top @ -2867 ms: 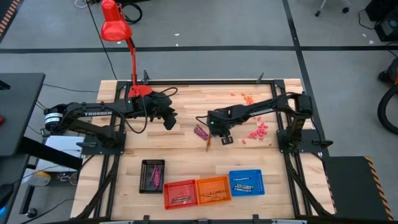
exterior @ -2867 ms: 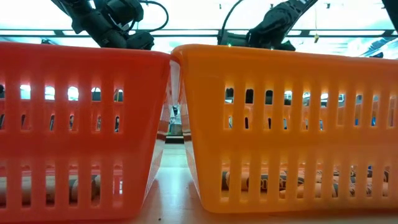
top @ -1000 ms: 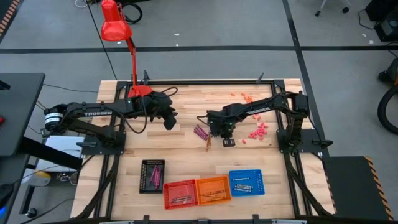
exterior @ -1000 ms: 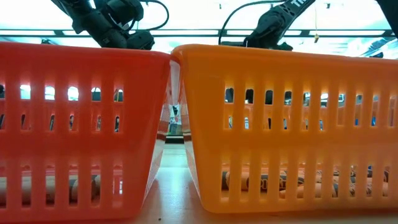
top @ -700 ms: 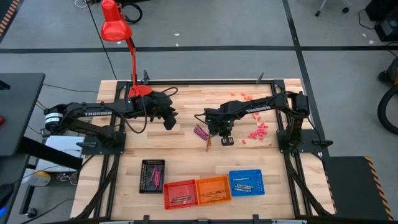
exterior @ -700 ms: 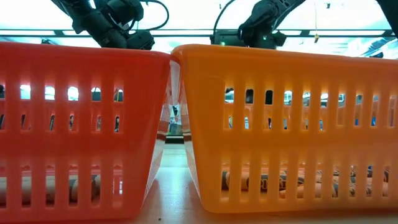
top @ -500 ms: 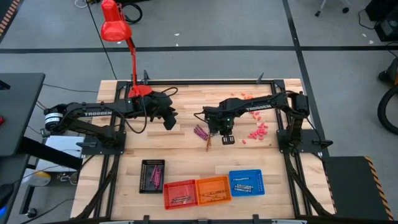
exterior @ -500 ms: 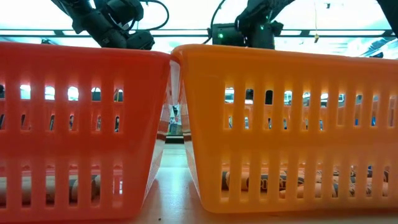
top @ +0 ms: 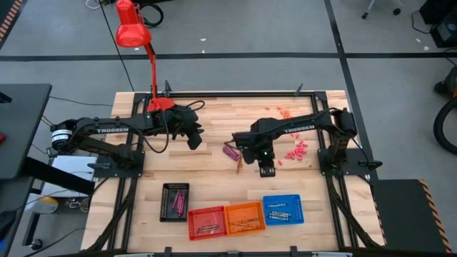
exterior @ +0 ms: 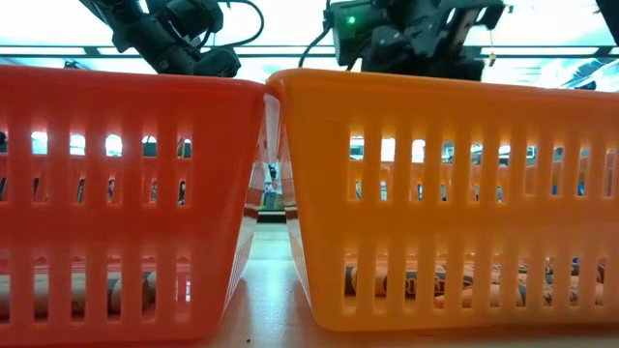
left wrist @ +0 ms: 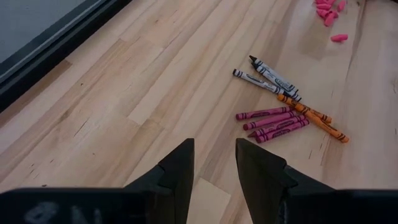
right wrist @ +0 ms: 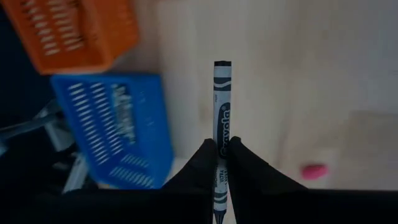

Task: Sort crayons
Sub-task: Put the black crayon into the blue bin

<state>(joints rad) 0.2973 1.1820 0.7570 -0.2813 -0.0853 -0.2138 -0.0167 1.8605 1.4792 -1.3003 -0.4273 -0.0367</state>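
In the right wrist view my right gripper (right wrist: 222, 157) is shut on a white crayon (right wrist: 222, 106) with black print. In the high view it (top: 266, 169) hangs over the table's middle, near the blue basket. Loose crayons lie flat on the wood to its left: magenta ones (top: 230, 151) (left wrist: 273, 122), two orange ones (top: 238, 163) (left wrist: 311, 114) and two white ones (left wrist: 267, 77). My left gripper (top: 194, 138) (left wrist: 214, 167) waits open at the far left, with nothing between its fingers. My right gripper pinches the white crayon between its two fingers, on the wrapper (right wrist: 222, 148) near its middle. The crayon runs along the fingers, and about half of its length sticks out past the fingertips (right wrist: 207, 160). The fingers slant down from above. The crayon is lifted clear of the table.
Along the near edge stand a black tray (top: 175, 201), a red basket (top: 206, 222) (exterior: 126, 193), an orange basket (top: 245, 218) (exterior: 445, 193) and a blue basket (top: 283, 209) (right wrist: 112, 124). Pink bits (top: 296, 151) lie at the right. A red lamp (top: 132, 28) stands at the far left.
My right gripper, shut on the white crayon, has risen from the crayon pile and come toward the near edge. It has tipped to point more steeply down. The crayon has come clear of the wood.
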